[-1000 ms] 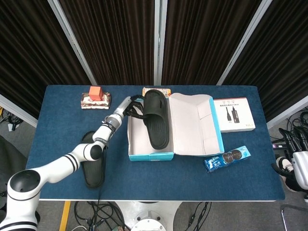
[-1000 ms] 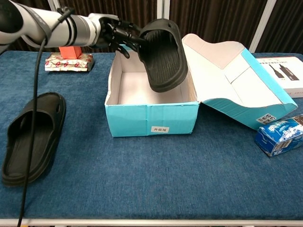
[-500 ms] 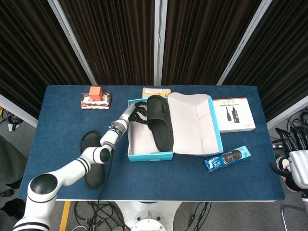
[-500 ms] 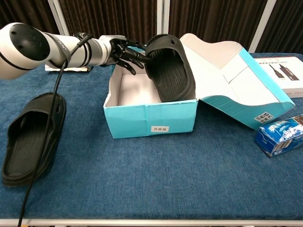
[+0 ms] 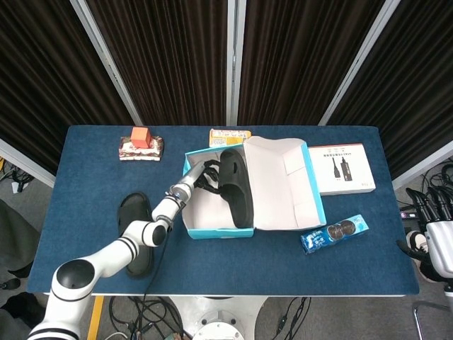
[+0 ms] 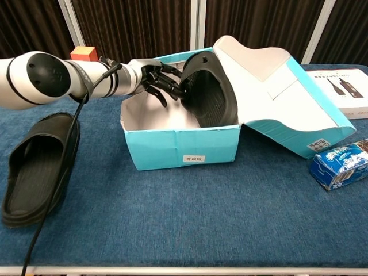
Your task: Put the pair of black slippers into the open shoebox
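One black slipper stands tilted on its side inside the open turquoise shoebox, leaning against the box's right wall. My left hand reaches into the box from the left and grips the slipper's upper edge. The other black slipper lies flat, sole down, on the blue table to the left of the box, under my left arm. My right hand hangs off the table's right edge, holding nothing, fingers apart.
The box lid lies folded open to the right. A white carton, a blue biscuit packet, a yellow snack box and a red block on a patterned packet sit around the box.
My left hand has lowered the slipper from above the box down into it, turning it onto its side. The shoebox has shifted a little left and skewed.
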`<action>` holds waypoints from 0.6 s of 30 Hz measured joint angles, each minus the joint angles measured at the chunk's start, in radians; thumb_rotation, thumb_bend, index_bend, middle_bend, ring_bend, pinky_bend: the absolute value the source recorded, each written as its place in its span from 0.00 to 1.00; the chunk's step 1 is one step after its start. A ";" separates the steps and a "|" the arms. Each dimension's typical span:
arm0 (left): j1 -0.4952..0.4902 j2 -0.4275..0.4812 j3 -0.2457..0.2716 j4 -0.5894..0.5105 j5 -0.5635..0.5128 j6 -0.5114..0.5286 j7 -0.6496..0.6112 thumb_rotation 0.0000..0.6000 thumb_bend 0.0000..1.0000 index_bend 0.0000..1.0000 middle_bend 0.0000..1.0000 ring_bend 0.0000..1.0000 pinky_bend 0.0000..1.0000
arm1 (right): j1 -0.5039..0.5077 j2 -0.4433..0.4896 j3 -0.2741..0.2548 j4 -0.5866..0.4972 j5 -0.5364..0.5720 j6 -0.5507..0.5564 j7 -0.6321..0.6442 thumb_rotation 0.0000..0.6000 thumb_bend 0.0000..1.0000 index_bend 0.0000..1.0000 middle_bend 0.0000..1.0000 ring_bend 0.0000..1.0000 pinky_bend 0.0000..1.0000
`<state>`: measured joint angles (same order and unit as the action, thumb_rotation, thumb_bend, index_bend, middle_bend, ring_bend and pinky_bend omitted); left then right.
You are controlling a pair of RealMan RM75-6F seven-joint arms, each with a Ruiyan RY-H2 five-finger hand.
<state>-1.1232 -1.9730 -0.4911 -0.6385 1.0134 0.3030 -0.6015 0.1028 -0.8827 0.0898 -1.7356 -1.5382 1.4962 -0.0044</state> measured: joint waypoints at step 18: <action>-0.026 -0.060 0.087 0.065 0.030 0.156 0.302 1.00 0.00 0.36 0.39 0.29 0.52 | -0.006 -0.001 -0.005 0.011 -0.013 0.014 0.020 1.00 0.03 0.00 0.14 0.00 0.00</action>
<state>-1.1493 -2.0328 -0.4044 -0.5734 1.0435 0.4590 -0.2994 0.0964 -0.8841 0.0850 -1.7247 -1.5512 1.5104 0.0154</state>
